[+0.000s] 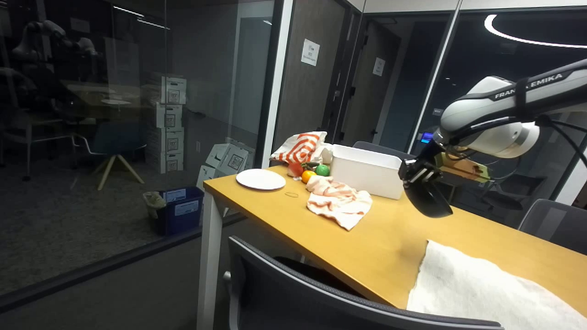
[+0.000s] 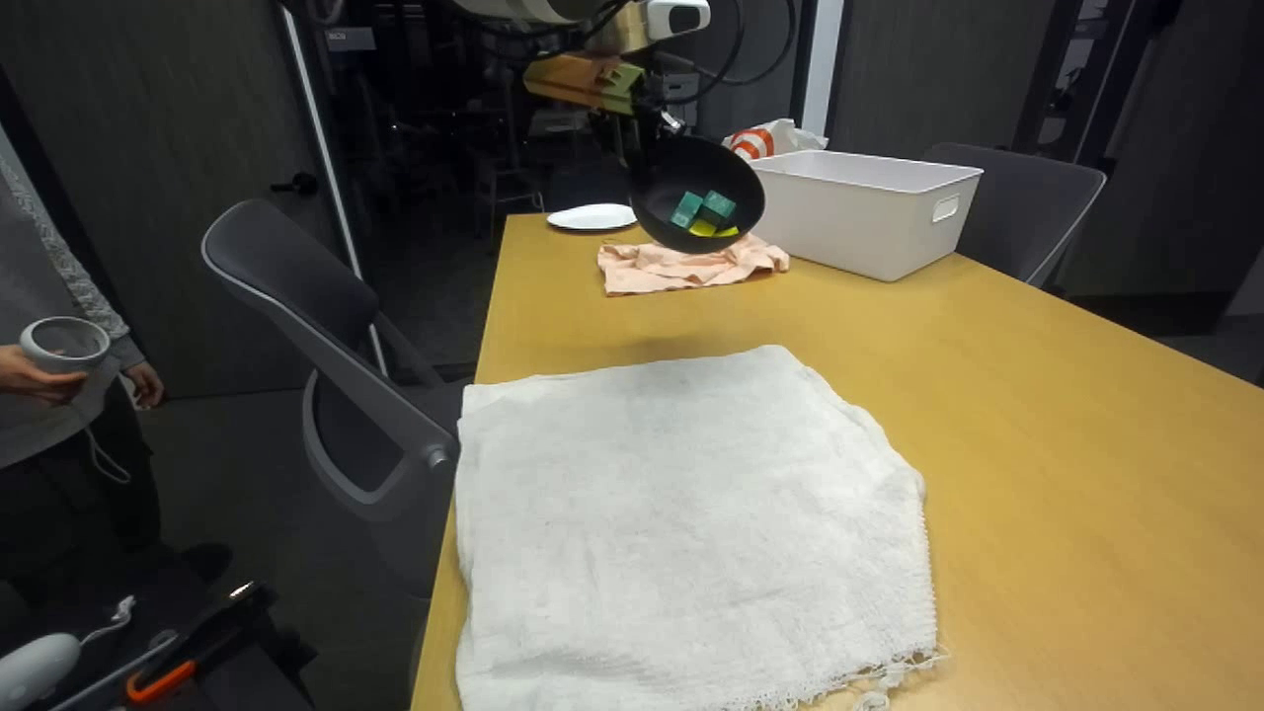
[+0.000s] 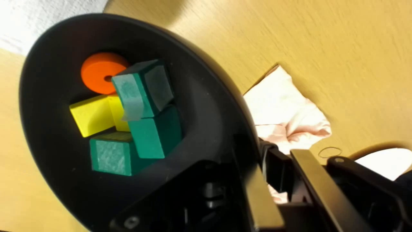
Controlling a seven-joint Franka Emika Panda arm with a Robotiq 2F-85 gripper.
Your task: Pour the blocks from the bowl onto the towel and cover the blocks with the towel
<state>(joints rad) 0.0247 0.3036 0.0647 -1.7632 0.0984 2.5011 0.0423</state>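
while the bowl, pinched at its rim by the gripper, is held past the far edge of the towel, pouring is judged in hand; the blocks inside should be carried nearer, then tipped out.

Along the white arm in an exterior view it reads FRAN, a black strap cutting across, then A EMIKA! Up on the dark doors, 2 paper notices, print too small to read. Labels on the blue bin, marks on the stacked boxes: too tiny as well. And that small grey sign high up, just a blur.
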